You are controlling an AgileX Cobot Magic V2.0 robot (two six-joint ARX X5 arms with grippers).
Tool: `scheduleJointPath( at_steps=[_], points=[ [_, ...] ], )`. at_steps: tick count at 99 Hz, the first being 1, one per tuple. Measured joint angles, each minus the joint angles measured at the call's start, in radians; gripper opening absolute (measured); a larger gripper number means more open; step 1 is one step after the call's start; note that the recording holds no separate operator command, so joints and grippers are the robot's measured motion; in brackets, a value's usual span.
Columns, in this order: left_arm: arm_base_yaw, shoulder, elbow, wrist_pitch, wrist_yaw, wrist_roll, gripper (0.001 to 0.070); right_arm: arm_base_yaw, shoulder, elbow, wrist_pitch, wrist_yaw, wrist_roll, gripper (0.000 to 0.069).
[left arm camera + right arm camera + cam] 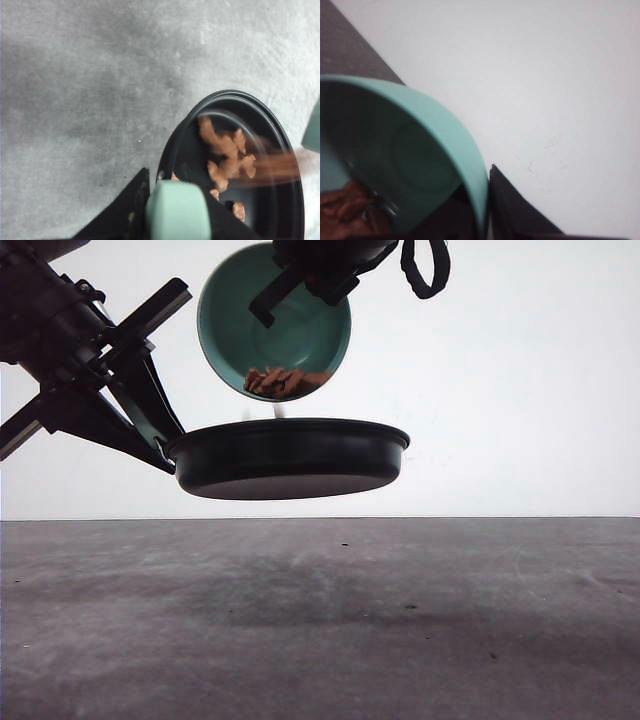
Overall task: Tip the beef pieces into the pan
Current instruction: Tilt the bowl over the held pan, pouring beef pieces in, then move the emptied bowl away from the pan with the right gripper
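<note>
My left gripper (160,443) holds the black pan (290,445) level in the air above the table, shut on its mint-green handle (177,211). Above the pan, my right gripper (305,282) is shut on the rim of a teal bowl (275,325), which is tipped steeply with its mouth facing the front camera. Some beef pieces (283,381) sit at the bowl's lower lip. In the left wrist view, other beef pieces (225,150) lie inside the pan (280,145), and a blurred reddish streak (275,167) crosses over it. In the right wrist view, one black finger (520,212) lies outside the bowl's wall (465,150).
The grey table (320,620) lies well below the pan with nothing on it in view. A white wall (520,390) stands behind. My left arm's black links (70,350) fill the upper left of the front view.
</note>
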Motion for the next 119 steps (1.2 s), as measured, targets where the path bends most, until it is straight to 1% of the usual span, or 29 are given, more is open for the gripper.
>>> scheduleJointPath(
  at_steps=[16,39,58,77,103,113,119],
  points=[
    [0.007,0.000,0.000,0.000,0.000,0.000,0.0055,0.000,0.000,0.000,0.005,0.000,-0.022,0.0014],
    [0.035,0.000,0.002,0.000,0.000,0.000,0.0055,0.000,0.000,0.000,0.047,0.000,-0.055,0.0014],
    [0.051,0.000,0.029,-0.006,0.000,0.001,0.0055,0.000,0.000,0.000,0.066,-0.023,-0.066,0.0014],
    [0.053,0.000,0.071,-0.005,-0.001,0.002,0.0055,-0.005,0.001,0.000,0.069,-0.049,-0.082,0.0014],
    [0.053,0.000,0.077,-0.008,-0.001,0.002,0.0055,-0.014,0.011,0.000,0.103,-0.050,-0.119,0.0014],
    [0.053,0.000,0.077,-0.010,-0.001,0.002,0.0055,-0.014,0.011,0.000,0.112,-0.055,-0.159,0.0014],
    [0.053,0.000,0.077,-0.011,-0.002,0.002,0.0055,-0.014,0.011,0.000,0.141,-0.065,-0.192,0.0014]
  ],
)
